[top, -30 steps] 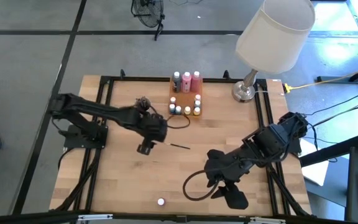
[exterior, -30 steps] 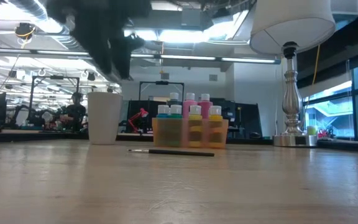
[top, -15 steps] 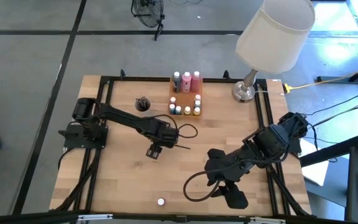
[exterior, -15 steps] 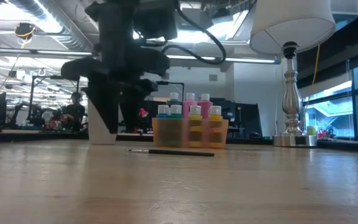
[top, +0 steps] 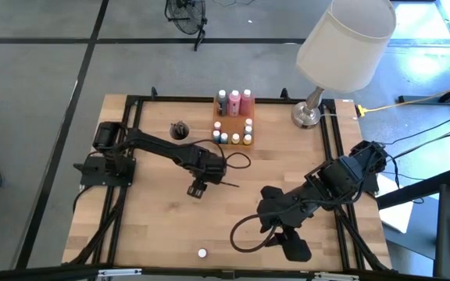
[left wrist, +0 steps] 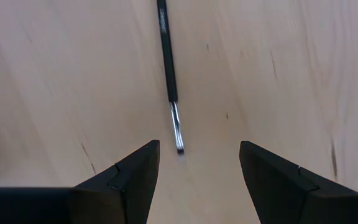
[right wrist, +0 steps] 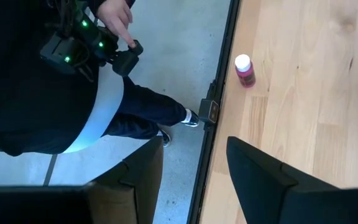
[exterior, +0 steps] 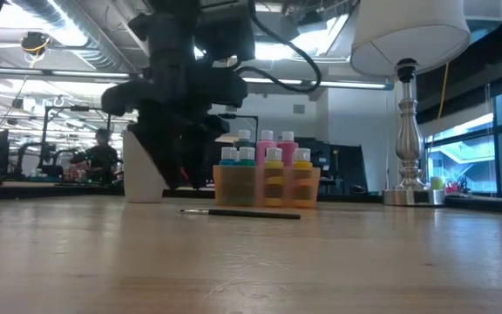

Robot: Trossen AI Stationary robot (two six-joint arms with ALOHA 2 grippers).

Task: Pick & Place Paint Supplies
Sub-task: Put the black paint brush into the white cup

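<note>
— What is changing since a second ago?
— Left gripper (left wrist: 194, 162), jaws spread and empty, is lowering over the paintbrush (left wrist: 168, 68), which is lying near the orange tray (top: 233, 125).
— And the right gripper (right wrist: 188, 165)?
— Parted, empty, staying far from that tray.

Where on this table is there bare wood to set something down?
Free: the near left corner, between the left gripper and the stray pot; also between tray and lamp. Crowded: around the tray, cup and brush, and under the right gripper.
</note>
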